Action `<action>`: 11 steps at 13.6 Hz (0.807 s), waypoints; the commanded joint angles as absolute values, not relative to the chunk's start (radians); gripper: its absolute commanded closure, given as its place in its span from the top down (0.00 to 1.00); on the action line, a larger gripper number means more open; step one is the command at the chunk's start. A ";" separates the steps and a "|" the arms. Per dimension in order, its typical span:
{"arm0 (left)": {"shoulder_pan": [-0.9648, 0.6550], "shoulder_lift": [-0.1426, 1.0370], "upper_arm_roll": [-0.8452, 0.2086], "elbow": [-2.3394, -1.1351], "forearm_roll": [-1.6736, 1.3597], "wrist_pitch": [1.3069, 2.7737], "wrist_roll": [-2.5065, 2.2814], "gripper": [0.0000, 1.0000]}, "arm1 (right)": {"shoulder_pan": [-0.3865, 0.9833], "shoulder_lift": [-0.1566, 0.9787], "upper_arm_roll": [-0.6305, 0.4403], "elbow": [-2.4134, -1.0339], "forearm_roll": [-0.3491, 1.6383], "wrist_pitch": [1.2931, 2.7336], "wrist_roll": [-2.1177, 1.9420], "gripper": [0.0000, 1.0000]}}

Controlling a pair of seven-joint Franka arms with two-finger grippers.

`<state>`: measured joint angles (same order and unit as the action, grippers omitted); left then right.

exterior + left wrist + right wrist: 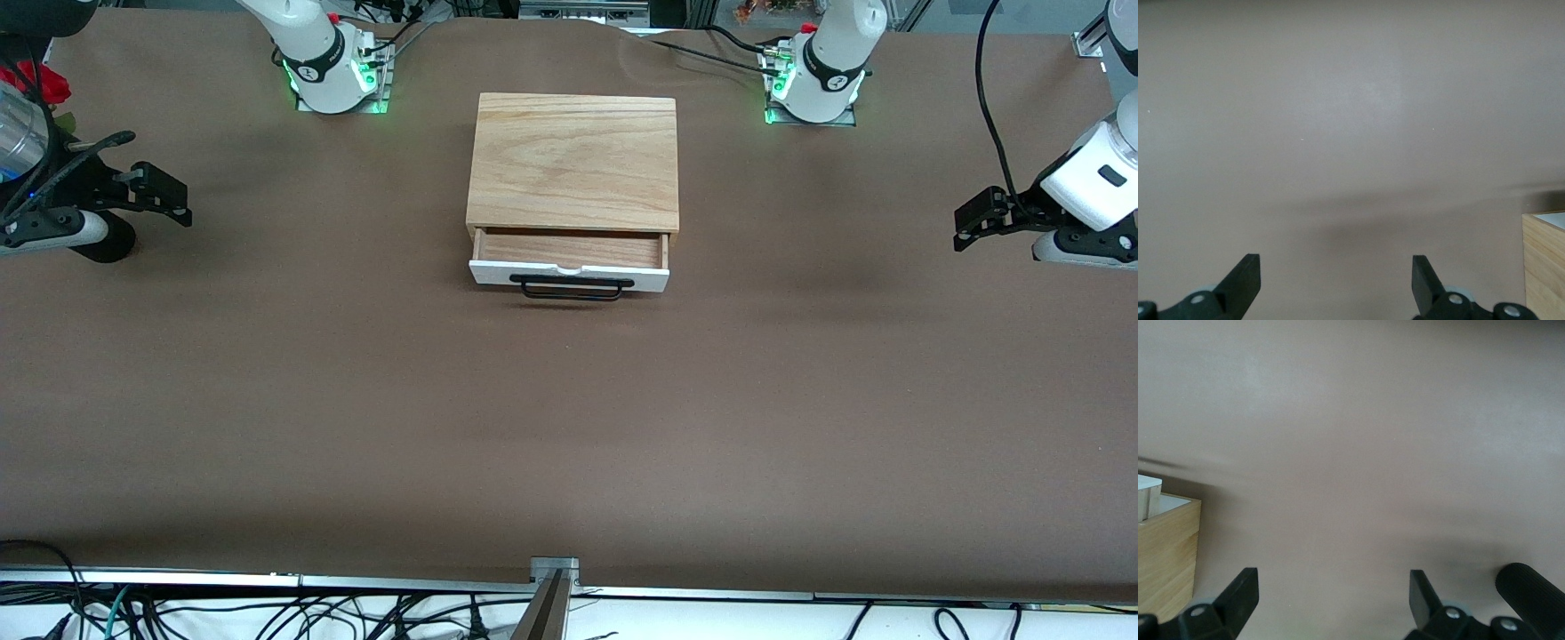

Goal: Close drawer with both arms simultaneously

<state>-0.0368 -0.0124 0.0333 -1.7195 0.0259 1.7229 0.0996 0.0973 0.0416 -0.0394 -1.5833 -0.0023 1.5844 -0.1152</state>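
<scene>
Drawer (569, 260) sits partly pulled out of the oak-grain cabinet (573, 162) mid-table, white front and black bar handle (572, 287) facing the front camera. Long axis runs from one arm's end of the table to the other.

Left gripper (974, 218) hangs over bare brown tabletop (569, 427) at the left arm's end, jaws wide, nothing held. Right gripper (163, 194) mirrors it at the right arm's end, jaws also wide and free.

Both look about equally far from the drawer; each needs to come inward, then press the flat, smooth front panel toward the cabinet.
</scene>
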 commanded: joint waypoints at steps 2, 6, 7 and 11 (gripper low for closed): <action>-0.018 0.011 0.021 -1.680 0.005 1.715 0.110 1.00 | 0.101 0.040 -0.037 -1.588 -0.011 1.583 -0.110 1.00; -0.018 0.012 0.014 -1.680 0.005 1.715 0.110 1.00 | 0.101 0.043 -0.032 -1.588 -0.009 1.586 -0.110 1.00; -0.018 0.014 0.014 -1.680 0.005 1.715 0.110 1.00 | 0.101 0.049 -0.031 -1.588 -0.009 1.588 -0.110 1.00; -0.018 0.014 0.014 -1.680 0.005 1.713 0.112 1.00 | 0.101 0.115 -0.018 -1.588 0.125 1.591 -0.112 1.00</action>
<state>-0.0341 -0.0023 0.0249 -1.7097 0.0259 1.7235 0.0997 0.0987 0.0782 -0.0215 -1.5885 0.0689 1.5854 -0.1152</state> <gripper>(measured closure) 0.000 0.000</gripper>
